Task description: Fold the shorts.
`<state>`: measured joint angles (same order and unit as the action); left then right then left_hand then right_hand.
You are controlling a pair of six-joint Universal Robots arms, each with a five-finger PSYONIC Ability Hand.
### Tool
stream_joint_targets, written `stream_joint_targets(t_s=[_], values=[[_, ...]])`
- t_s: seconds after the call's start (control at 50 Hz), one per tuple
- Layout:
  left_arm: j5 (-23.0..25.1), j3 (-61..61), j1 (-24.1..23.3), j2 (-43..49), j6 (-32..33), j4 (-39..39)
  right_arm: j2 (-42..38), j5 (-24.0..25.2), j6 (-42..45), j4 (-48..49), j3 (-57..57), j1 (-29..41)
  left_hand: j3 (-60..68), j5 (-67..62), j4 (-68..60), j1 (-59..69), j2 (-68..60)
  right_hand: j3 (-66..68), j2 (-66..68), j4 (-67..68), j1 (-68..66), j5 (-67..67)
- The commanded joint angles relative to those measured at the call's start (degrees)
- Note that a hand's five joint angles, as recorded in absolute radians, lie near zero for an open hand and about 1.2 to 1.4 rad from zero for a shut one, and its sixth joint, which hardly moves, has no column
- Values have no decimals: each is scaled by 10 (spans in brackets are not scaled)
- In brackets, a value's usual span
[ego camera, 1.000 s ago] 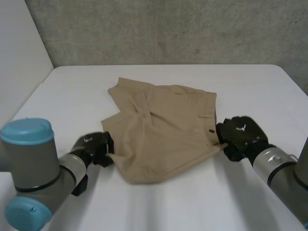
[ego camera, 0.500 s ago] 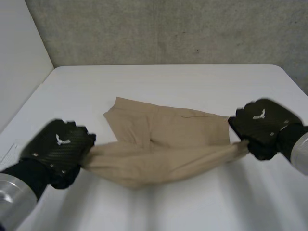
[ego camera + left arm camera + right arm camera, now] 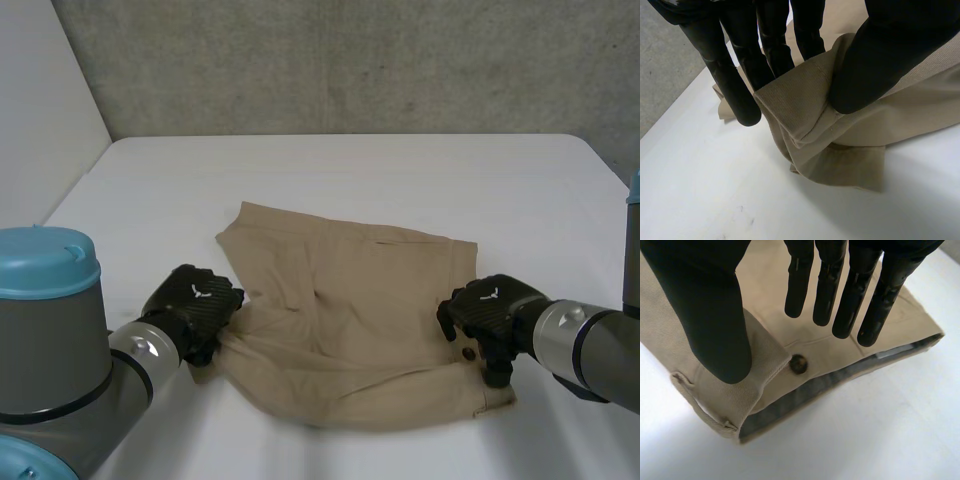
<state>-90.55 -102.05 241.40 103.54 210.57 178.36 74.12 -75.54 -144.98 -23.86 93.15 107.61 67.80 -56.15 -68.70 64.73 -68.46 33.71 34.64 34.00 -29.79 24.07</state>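
The first fold seems to be landing: the khaki shorts are lying mostly spread out on the counter with only the near edge turned over, the left robot hand is pinching a leg hem, and the right robot hand is resting straight-fingered over the waistband, so releasing and smoothing are probably coming next.

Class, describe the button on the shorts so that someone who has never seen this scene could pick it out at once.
On the white table lie tan shorts; go to their waistband end, where the right hand is. Beside its thumb sits the button: small, round, dark brown, the one dark spot on plain tan cloth.
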Motion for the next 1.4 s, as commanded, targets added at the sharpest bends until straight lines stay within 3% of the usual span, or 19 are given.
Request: stream_joint_targets(t_s=[0.02, 0.52, 0.6, 0.66, 0.8, 0.9, 1.0, 1.08, 1.18, 1.4], values=[[-1, 7, 1, 9, 1, 1, 2, 7, 9, -67, -5, 0, 122, -139, -113, 153, -115, 9, 0, 6, -49, 6], [-39, 82, -2, 77, 0, -3, 55, 11, 10, -100, 28, 6, 122, -139, -113, 153, -115, 33, 24, 30, -72, 29], [-39, 77, -12, 78, 0, -3, 49, 17, 15, -70, 51, 6, 122, -139, -113, 153, -115, 139, 129, 136, -178, 135], [-39, 74, -14, 79, 0, -4, 32, 15, 21, -46, 51, 7, 122, -139, -113, 153, -115, 460, 451, 457, -500, 457], [-38, 107, -8, 91, 8, 5, 2, 8, 34, 31, -43, 7, 122, -139, -113, 153, -115, 463, 454, 460, -502, 459], [-39, 219, -4, 104, 10, 30, -36, -13, 23, 129, -198, 16, 122, -139, -113, 153, -115, 463, 454, 460, -502, 459], [-38, 387, 22, 89, 14, 142, -61, -52, 7, 258, -366, 52, 122, -139, -113, 153, -115, 463, 454, 460, -502, 459], [-43, 447, 35, 42, 13, 245, -60, -64, -22, 368, -442, 58, 122, -139, -113, 153, -115, 463, 454, 460, -502, 459], [-41, 424, 23, -11, 12, 308, -54, -65, -76, 471, -441, 60, 122, -139, -113, 153, -115, 463, 454, 460, -502, 459], [-38, 195, 25, -19, 9, 318, -57, -33, -82, 425, -310, 62, 122, -139, -113, 153, -115, 463, 454, 460, -502, 459]])
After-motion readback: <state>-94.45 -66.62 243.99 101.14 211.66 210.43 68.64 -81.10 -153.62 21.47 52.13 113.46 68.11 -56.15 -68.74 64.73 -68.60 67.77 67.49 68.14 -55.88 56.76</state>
